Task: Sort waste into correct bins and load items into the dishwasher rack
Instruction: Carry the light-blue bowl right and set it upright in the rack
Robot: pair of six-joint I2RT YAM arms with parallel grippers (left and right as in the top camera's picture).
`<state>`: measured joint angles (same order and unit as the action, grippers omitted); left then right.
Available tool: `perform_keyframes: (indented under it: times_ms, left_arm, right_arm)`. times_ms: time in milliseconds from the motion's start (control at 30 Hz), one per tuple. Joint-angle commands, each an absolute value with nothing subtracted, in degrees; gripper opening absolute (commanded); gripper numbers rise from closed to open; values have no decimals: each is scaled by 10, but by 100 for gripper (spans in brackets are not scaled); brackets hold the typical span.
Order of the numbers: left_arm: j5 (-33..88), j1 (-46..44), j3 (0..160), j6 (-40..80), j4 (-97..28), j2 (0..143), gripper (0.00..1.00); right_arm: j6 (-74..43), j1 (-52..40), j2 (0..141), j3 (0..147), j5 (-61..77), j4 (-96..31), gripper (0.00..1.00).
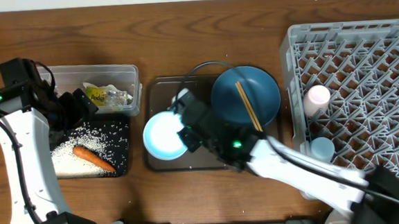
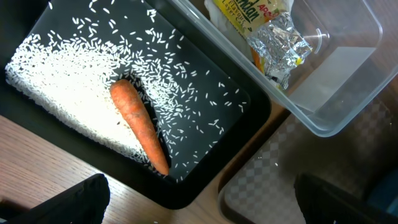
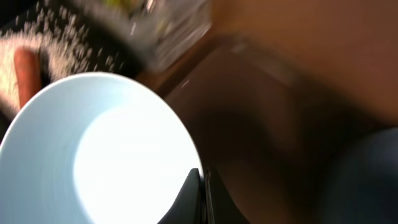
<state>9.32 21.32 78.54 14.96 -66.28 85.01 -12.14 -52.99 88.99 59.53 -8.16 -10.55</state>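
With right gripper (image 3: 203,177) clenched on bowl (image 1: 163,136) rim, lift clear of plate (image 1: 262,87) and chopsticks (image 1: 249,109); lower level between rack (image 1: 369,46) pegs. Left gripper (image 2: 205,202) released, idle.

The bench (image 1: 180,30) is showing a warm brown wood grain. The dishwasher rack (image 1: 363,60) is standing out in light grey, its floor a criss-cross lattice, holding a pinkish-white cup (image 1: 317,99) and a light-blue cup (image 1: 321,148). The plate (image 1: 230,100) is gleaming deep blue, the chopsticks (image 1: 248,105) pale wood. The bowl (image 1: 163,136) is glowing a far lighter blue against the dark-brown serving tray (image 1: 158,94), whose surface is showing a fine chequered texture in the left wrist view. White rice (image 1: 66,151) is speckling the black tray (image 1: 120,127) around an orange carrot (image 1: 93,158). In the clear tub (image 1: 134,85) the wrapper (image 1: 101,96) is showing white with yellow-green print — and crinkled silver. The left arm (image 1: 22,157) and right arm (image 1: 307,175) are showing white shells with black parts.
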Motion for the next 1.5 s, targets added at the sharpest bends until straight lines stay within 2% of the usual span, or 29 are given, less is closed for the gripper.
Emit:
perform_keyframes:
  times_ms: [0,267,567,833,1167,1467]
  left_arm:
    - [99,216,793,146,-666,840,98]
    - [99,216,793,146,-666,840,98]
    - [99,216,793,146,-666,840,98]
    - [99,216,793,146,-666,840,98]
    - [99,216,793,146,-666,840,98]
    - [99,216,793,146,-666,840,98]
  right_arm:
    - [-65,-513,815,600,-186,-132,1]
    - [3,-409,628,600,-384,-243,1]
    - [84,-233,567,600,-504,-250,1]
    - [214,-117,667,600,-519,-157,1]
    - [355,-115,862,600,-606,-3,1]
    - [478,-116,952,600,-611,114,1]
